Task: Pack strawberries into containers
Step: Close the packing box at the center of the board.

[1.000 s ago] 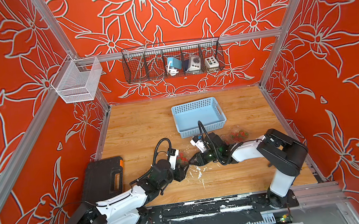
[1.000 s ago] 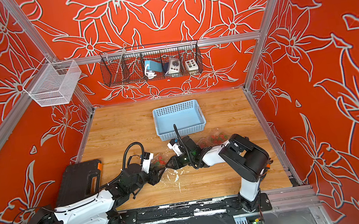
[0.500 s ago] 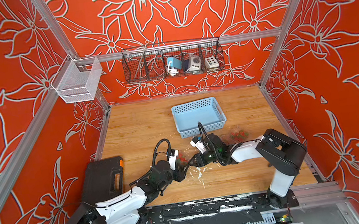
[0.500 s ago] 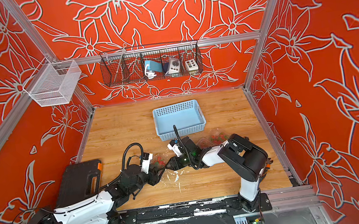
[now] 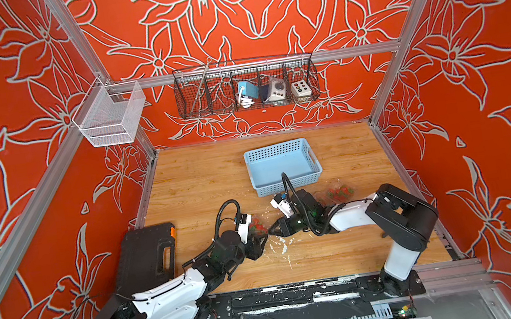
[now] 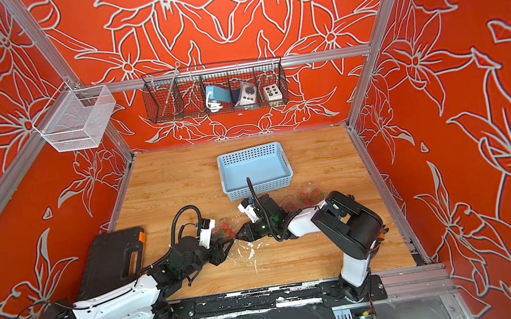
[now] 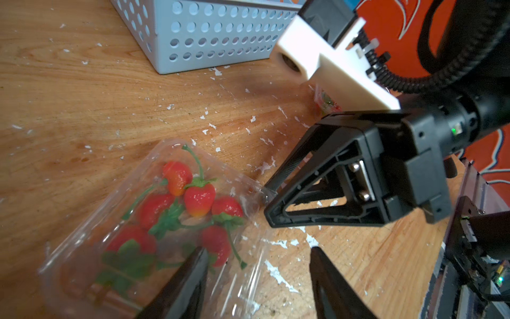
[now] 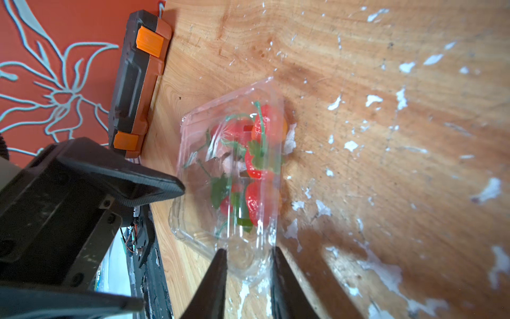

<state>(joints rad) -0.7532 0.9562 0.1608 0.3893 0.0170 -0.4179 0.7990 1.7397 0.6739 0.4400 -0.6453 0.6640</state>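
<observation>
The right gripper (image 8: pixel 249 255) stayed near the container (image 7: pixel 154 229) holding strawberries (image 7: pixel 199 199).

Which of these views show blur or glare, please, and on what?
Left wrist view: the left gripper is out of focus, and white glare streaks the clear container. Right wrist view: the right gripper is blurred, reflections veiling the strawberries. Both top views: evenly lit and sharp, the blue basket crisp.

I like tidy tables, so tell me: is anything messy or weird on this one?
Yes: white flecks are scattered over the wooden table, thickest beside the clear container of strawberries. They look like chipped paint or scraped-off bits, not part of the wood.
</observation>
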